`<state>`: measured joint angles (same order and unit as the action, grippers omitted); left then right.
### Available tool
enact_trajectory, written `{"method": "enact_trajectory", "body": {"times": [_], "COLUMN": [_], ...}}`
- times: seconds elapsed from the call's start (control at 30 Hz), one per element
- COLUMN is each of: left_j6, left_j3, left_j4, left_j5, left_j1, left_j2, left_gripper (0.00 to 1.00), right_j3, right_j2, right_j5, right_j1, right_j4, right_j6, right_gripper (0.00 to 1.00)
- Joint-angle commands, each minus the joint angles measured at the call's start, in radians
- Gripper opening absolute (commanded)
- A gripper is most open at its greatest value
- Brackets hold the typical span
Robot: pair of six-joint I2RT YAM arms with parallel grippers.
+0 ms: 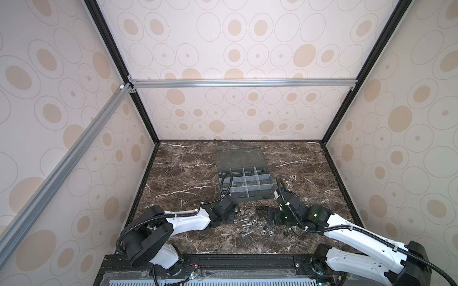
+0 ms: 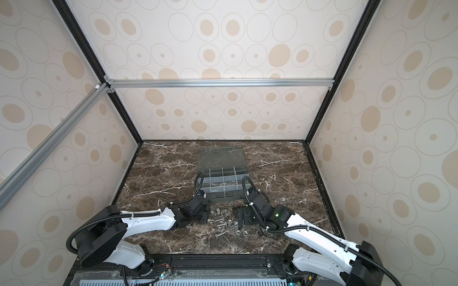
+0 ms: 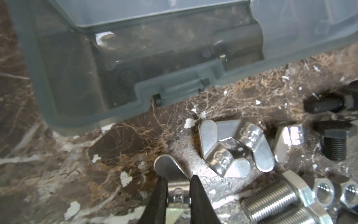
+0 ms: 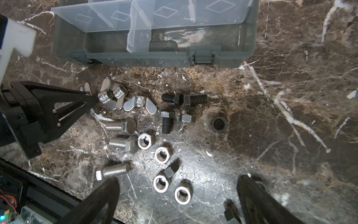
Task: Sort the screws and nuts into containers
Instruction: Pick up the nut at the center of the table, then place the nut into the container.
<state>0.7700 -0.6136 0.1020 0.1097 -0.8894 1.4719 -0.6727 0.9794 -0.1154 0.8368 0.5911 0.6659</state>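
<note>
Just in front of the organiser box (image 4: 155,58), near the end of its front wall on the left arm's side, the left gripper (image 3: 177,182) is clenched on a silver wing nut (image 3: 165,164). Both black fingers (image 3: 158,195) press against its middle, low over the marble table (image 1: 186,173). We cannot tell whether it has cleared the surface. The right gripper (image 4: 177,180) is spread wide and empty, hovering above the loose pile in front of that same wall.

We judge the step in hand to be picking up one nut. The next move calls for a straight lift, a short carry over the front wall, and a release into one of the compartments (image 1: 249,179).

The held nut's free wing juts past the fingertips toward the box, so we take its long axis to point roughly at the front wall. Its threaded hole is hidden.

Among the screws, the silver ones (image 4: 114,171) lie flat with their shafts about parallel to that wall. One black screw (image 4: 167,122) lies square to it, head toward the box. The hex nuts (image 4: 162,154) sit with their bores facing up.
</note>
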Motion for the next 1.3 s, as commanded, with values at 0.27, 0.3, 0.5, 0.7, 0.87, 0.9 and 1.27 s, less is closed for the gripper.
{"method": "enact_trajectory", "body": {"times": [0.27,0.3,0.5,0.7,0.87,0.9,1.27], "left_j6": [0.001,0.001,-0.036,-0.116,-0.163,-0.168,-0.182], "left_j3": [-0.023,-0.027,-0.091,-0.21,-0.269,-0.275,-0.256], "left_j4": [0.066,0.07,0.106,0.131,0.102,0.093,0.016], "left_j5": [0.027,0.025,0.029,0.071,0.068,0.063,-0.002], "left_j1": [-0.011,-0.011,-0.011,-0.008,0.036,0.047,0.159], "left_j2": [-0.057,-0.073,-0.148,-0.16,-0.104,-0.092,-0.008], "left_gripper": [0.15,0.15,0.13,0.14,0.15,0.16,0.15], "right_j3": [0.006,0.004,-0.013,0.004,-0.001,-0.006,-0.021], "right_j2": [-0.023,-0.025,-0.031,-0.059,-0.068,-0.068,-0.065], "right_j5": [-0.022,-0.024,-0.037,-0.038,-0.041,-0.044,-0.055], "right_j1": [0.01,0.009,0.009,0.009,0.01,0.009,0.009], "right_j4": [0.029,0.032,0.058,0.055,0.074,0.083,0.098], "right_j6": [0.014,0.012,0.001,0.023,0.023,0.019,0.017], "right_gripper": [0.98,0.98,0.98,0.98,0.98,0.98,0.97]}}
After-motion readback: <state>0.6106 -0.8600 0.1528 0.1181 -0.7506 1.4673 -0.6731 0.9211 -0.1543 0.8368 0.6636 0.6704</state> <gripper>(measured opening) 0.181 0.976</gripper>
